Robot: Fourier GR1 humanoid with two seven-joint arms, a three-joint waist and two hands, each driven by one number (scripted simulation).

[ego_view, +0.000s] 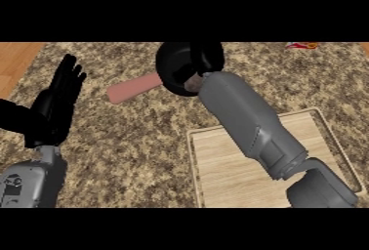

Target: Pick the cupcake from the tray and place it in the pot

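The right hand (210, 58) hangs over the pot (169, 66), likely to release a partly visible cupcake, its grip impossible to tell, while the left hand (61, 95) rests open.

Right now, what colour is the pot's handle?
The handle is salmon pink, seen best in the head view.

A speckled brown and grey stone counter (130, 141) fills nearly the whole view. Beyond its upper left corner lies a strip of orange-brown wood (18, 58), with another sliver (364, 49) at the upper right. The light is even.
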